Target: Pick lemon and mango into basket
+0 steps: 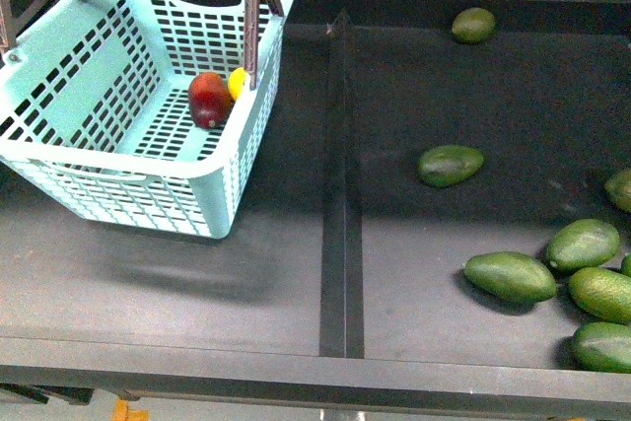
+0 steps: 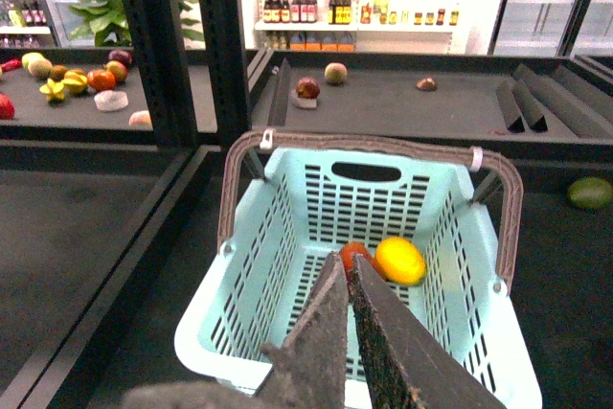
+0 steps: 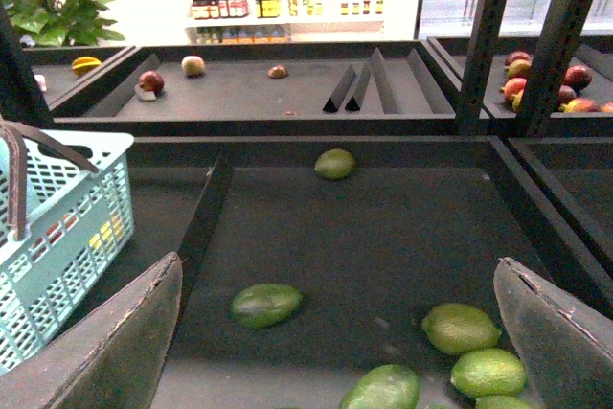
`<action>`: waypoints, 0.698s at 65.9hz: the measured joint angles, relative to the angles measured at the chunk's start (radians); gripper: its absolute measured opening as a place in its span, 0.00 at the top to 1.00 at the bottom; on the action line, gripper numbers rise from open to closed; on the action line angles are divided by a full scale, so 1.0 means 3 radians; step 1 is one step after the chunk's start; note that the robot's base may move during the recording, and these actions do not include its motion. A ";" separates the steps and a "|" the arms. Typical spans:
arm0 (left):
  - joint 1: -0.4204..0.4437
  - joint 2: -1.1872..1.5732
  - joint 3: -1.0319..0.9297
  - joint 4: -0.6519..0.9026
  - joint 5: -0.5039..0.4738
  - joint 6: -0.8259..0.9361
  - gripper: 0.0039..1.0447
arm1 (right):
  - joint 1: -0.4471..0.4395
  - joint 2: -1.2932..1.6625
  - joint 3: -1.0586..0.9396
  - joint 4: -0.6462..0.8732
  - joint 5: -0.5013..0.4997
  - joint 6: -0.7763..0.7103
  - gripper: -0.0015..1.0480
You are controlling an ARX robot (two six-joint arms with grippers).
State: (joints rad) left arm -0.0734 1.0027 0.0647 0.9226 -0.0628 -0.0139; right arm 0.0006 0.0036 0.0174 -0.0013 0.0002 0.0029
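Dark shelf, left claw (image 2: 347, 270) closed empty above basket (image 2: 287, 304), right claw (image 3: 340, 332) wide open.

Front view: evenly lit from above; a soft shadow is cast beneath the basket (image 1: 148, 160).
Wrist views: background shelves are overexposed; near tool edges are blurred.

basket (image 1: 118, 170) glossy slotted plastic; mango (image 1: 208, 99) smooth-skinned; shelf (image 1: 473, 96) matt dark.

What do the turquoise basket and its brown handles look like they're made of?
The light turquoise slotted basket looks like moulded plastic: smooth, slightly glossy, with uniform cut-out slots. Its brown-grey swing handles seem plastic too, with a textured matte surface, though that is less certain.
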 joint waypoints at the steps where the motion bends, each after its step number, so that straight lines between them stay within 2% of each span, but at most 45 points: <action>1: 0.0027 -0.0024 -0.0010 -0.0019 0.0053 0.0000 0.97 | 0.0000 0.0000 0.0000 0.0000 0.0000 0.0000 0.08; 3: 0.0127 -0.0130 -0.0043 -0.0104 0.0172 0.0006 0.97 | 0.0000 0.0000 0.0000 0.0000 0.0000 0.0000 0.08; 8: 0.0228 -0.0384 -0.0079 -0.0295 0.0175 0.0006 0.97 | 0.0000 0.0000 0.0000 0.0000 0.0000 0.0000 0.08; 46: 0.0230 -0.2026 -0.0164 -0.1765 0.0209 0.0009 0.97 | 0.0000 0.0000 0.0000 0.0000 0.0000 0.0001 0.08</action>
State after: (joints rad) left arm -0.0044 0.3950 0.0154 0.3931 -0.0002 -0.0113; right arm 0.0006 0.0036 0.0174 -0.0013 0.0002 0.0032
